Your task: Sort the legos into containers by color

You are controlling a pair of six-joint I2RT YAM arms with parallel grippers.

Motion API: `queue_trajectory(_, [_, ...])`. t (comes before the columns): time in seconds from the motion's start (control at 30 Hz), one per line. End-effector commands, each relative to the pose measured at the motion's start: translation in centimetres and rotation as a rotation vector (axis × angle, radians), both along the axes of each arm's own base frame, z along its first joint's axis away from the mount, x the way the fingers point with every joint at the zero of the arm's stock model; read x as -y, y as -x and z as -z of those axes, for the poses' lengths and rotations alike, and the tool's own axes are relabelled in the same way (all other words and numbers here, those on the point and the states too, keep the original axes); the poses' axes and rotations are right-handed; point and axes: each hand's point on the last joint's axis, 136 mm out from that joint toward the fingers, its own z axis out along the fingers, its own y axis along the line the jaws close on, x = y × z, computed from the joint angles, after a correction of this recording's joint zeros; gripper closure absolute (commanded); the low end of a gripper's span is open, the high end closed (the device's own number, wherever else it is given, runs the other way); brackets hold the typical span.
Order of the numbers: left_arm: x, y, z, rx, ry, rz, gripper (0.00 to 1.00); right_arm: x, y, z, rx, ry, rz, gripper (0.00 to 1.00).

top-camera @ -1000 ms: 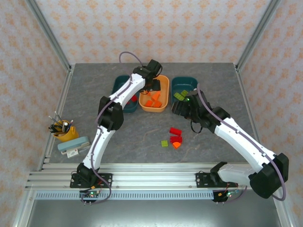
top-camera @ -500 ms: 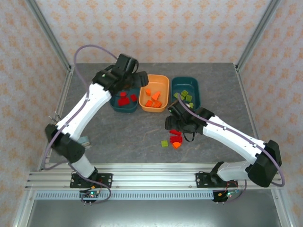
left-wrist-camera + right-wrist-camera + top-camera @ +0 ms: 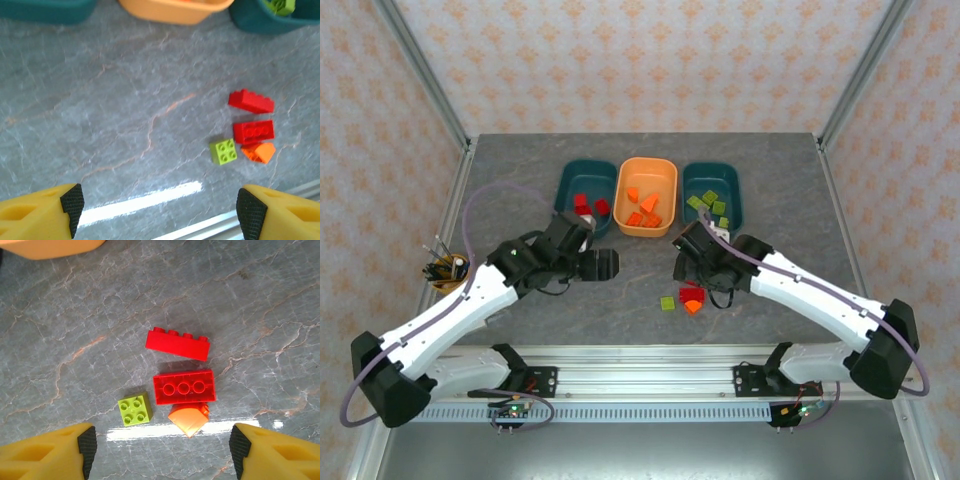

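Observation:
Several legos lie loose on the grey table: a long red brick (image 3: 177, 344), a red brick (image 3: 184, 387) lying studs down, a yellow-green square brick (image 3: 135, 409) and an orange wedge (image 3: 188, 419). My right gripper (image 3: 162, 447) hangs open just above them, also seen from above (image 3: 696, 283). My left gripper (image 3: 610, 265) is open, well over the table to the left of them, and sees the same group (image 3: 254, 132). The left teal tray (image 3: 588, 180) holds red bricks, the orange tray (image 3: 655, 178) orange ones, the right teal tray (image 3: 712, 172) yellow-green ones.
A yellow cup of pens (image 3: 450, 275) stands at the left edge, close to my left arm. An aluminium rail (image 3: 640, 375) runs along the near edge. The three trays sit side by side at the back.
My left arm has swung back from the trays and come up over the table's left-centre. My right gripper has moved from the right teal tray to above the loose bricks.

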Motion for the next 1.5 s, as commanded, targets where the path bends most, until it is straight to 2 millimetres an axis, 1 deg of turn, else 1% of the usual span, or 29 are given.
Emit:
queue_trajectory(0.0, [0.8,0.4,0.4,-0.001,0.045,0.004,0.17,1.1,0.2,0.3,0.011,0.013,0.048,0.26])
queue_trajectory(0.13, [0.6,0.5,1.7,-0.008,0.024,-0.003,0.17,0.1,0.9,1.9,-0.062,-0.007,0.025,0.25])
queue_trajectory(0.27, [0.7,0.4,2.5,-0.024,0.016,-0.012,0.17,-1.0,2.6,4.2,-0.18,-0.009,-0.005,0.25])
queue_trajectory(0.3, [0.7,0.4,2.5,-0.025,0.018,-0.012,0.17,-1.0,3.1,4.7,-0.204,0.005,-0.011,0.26])
queue_trajectory(0.37, [0.8,0.4,2.6,-0.025,0.017,-0.01,0.17,0.0,4.3,6.1,-0.265,0.061,-0.002,0.27])
queue_trajectory(0.47, [0.8,0.4,2.6,-0.027,0.014,-0.005,0.17,0.8,5.0,7.2,-0.276,0.063,0.012,0.26])
queue_trajectory(0.57, [0.9,0.6,2.6,-0.032,0.016,0.0,0.17,0.4,5.4,8.8,-0.307,0.03,-0.001,0.23])
queue_trajectory(0.63, [0.7,0.7,2.6,-0.034,0.013,0.0,0.18,0.1,5.5,9.8,-0.332,0.044,-0.019,0.22])
queue_trajectory(0.7, [0.6,0.8,2.6,-0.032,0.01,-0.001,0.17,0.0,5.3,10.6,-0.343,0.064,-0.032,0.21])
queue_trajectory(0.83, [0.6,0.8,2.2,-0.026,0.018,-0.009,0.18,0.5,4.2,11.8,-0.347,0.078,-0.017,0.22])
queue_trajectory(0.93, [0.5,0.8,2.0,-0.023,0.021,-0.011,0.18,0.6,3.4,12.5,-0.347,0.064,-0.012,0.26])
queue_trajectory(1.07, [0.5,0.9,1.9,-0.021,0.02,-0.013,0.17,0.0,2.7,13.1,-0.364,0.044,-0.039,0.31])
queue_trajectory(1.13, [0.4,0.9,1.9,-0.024,0.018,-0.015,0.18,-0.2,2.6,13.3,-0.375,0.048,-0.048,0.32])
queue_trajectory(1.23, [0.4,0.9,2.0,-0.024,0.014,-0.016,0.17,0.3,2.6,13.7,-0.384,0.063,-0.038,0.34])
queue_trajectory(1.47, [0.5,0.9,1.9,-0.02,0.02,-0.024,0.18,0.5,2.4,14.6,-0.388,0.062,-0.034,0.45])
